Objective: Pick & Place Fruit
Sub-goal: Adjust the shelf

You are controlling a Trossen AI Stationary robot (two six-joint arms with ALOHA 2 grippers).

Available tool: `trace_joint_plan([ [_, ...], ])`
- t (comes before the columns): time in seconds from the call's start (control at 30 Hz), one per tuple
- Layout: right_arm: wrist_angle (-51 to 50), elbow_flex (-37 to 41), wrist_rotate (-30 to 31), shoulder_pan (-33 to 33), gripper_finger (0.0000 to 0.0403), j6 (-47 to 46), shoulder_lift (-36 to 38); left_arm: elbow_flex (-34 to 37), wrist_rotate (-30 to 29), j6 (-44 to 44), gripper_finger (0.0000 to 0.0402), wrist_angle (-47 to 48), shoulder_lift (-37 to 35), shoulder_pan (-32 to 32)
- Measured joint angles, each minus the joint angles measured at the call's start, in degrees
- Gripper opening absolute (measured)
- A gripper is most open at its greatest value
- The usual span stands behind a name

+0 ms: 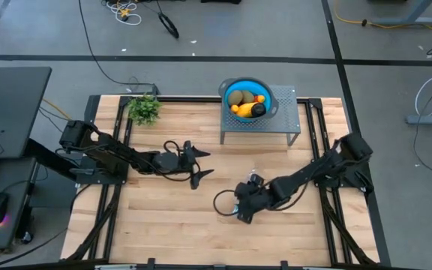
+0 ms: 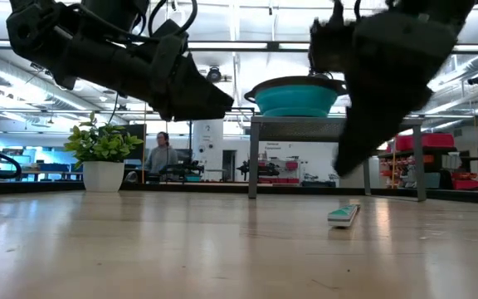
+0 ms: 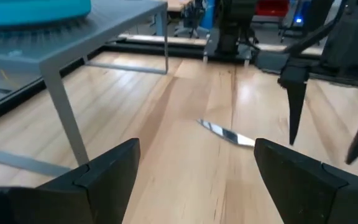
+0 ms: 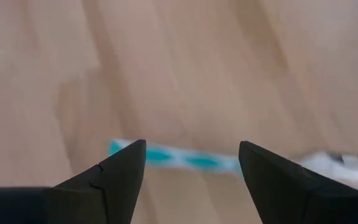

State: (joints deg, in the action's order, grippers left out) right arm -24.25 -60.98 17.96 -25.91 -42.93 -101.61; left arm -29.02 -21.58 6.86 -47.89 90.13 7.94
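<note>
- While both arms hang over the wooden desk (image 1: pixel 163 217), all the fruit (image 1: pixel 247 100) sits in one blue bowl (image 1: pixel 268 90) on a small grey stand (image 1: pixel 291 129) at the desk's far edge.
- Counted from above: two olive-brown ovals, one yellow-orange oblong, one dark piece, and a few small orange-red bits too small to count.
- The pieces are heaped together, so I cannot tell which way the oblong's long axis runs.
- One left claw (image 1: pixel 200 163) hovers near the desk's middle, fingers spread wide apart, holding nothing.
- One right claw (image 1: pixel 240 212) hangs low toward the near side, fingers apart, directly above a slim teal-and-silver utensil (image 4: pixel 176 157) lying flat on the wood.
- One potted green plant (image 1: pixel 144 109) stands at the far left corner.
</note>
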Motion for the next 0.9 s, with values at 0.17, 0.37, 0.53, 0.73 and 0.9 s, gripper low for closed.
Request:
trace_joint_plan([
  [0.17, -6.6, -2.6, -0.7, 0.1, 0.0268, -6.4, -2.0, 0.0, 0.2, 0.3, 0.0325, 1.7, 0.0, 0.0],
  [0.37, -7.4, -2.6, -0.4, 0.3, 0.0268, -7.7, -2.0, 0.0, 0.0, 0.3, 0.0325, 1.8, 0.0, 0.3],
  [0.53, -7.0, -2.6, 6.9, 2.8, 0.0268, -4.6, -1.9, 0.0, -0.3, 0.4, 0.0325, 2.4, 0.0, 0.4],
  [0.73, -5.7, -2.6, 23.5, 8.7, 0.0268, 1.4, 0.0, 0.0, -3.7, 0.2, 0.0325, 5.9, 0.0, 0.3],
  [0.9, -4.0, -2.6, 34.3, 11.9, 0.0268, 8.9, 1.8, 0.0, -5.8, 0.2, 0.0325, 6.7, 0.0, 0.3],
])
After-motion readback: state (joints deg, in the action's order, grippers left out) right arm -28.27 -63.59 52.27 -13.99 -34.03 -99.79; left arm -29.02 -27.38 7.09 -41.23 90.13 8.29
